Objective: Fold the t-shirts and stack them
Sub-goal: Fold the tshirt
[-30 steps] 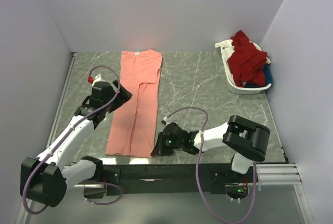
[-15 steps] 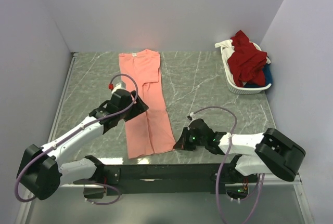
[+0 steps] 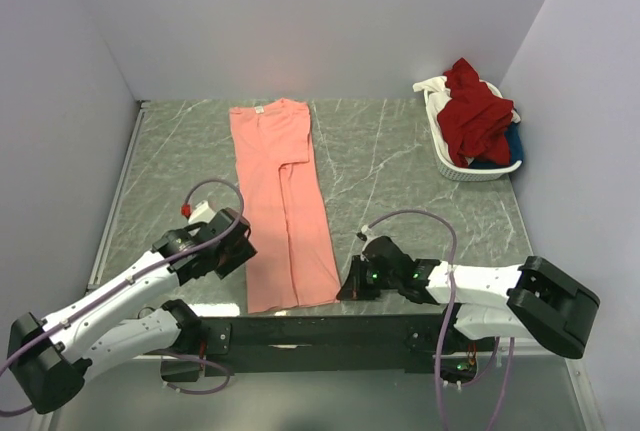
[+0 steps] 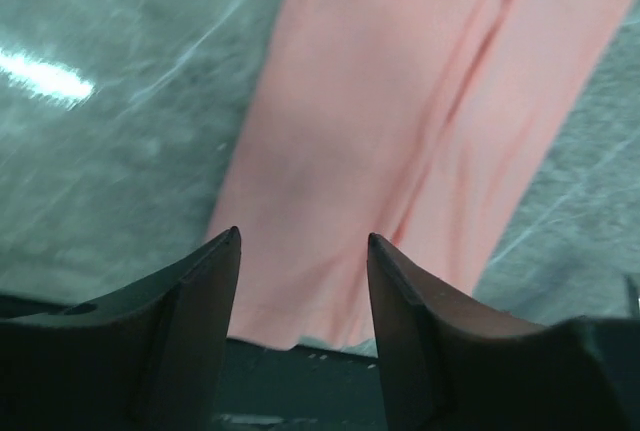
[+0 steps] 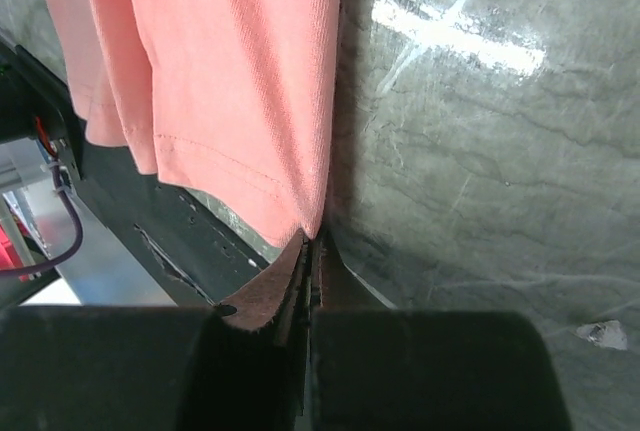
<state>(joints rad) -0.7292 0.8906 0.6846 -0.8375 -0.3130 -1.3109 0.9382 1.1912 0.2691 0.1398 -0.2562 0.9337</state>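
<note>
A salmon-pink t-shirt, folded into a long strip, lies on the grey marble table with its neck label at the far end. My right gripper is shut on the strip's near right corner; in the right wrist view the cloth runs into the closed tips. At the near left corner my left gripper hovers open. In the left wrist view its jaws straddle the hem of the shirt without touching it. More t-shirts, dark red, blue and white, are heaped in the basket.
The white slatted basket stands at the far right against the wall. White walls close in the table on three sides. A black rail runs along the near edge just below the shirt's hem.
The shirt's near end has swung to the right, pulled by my right gripper, which shut on its corner. My left arm drew back toward the near left corner, its jaws narrowing.
</note>
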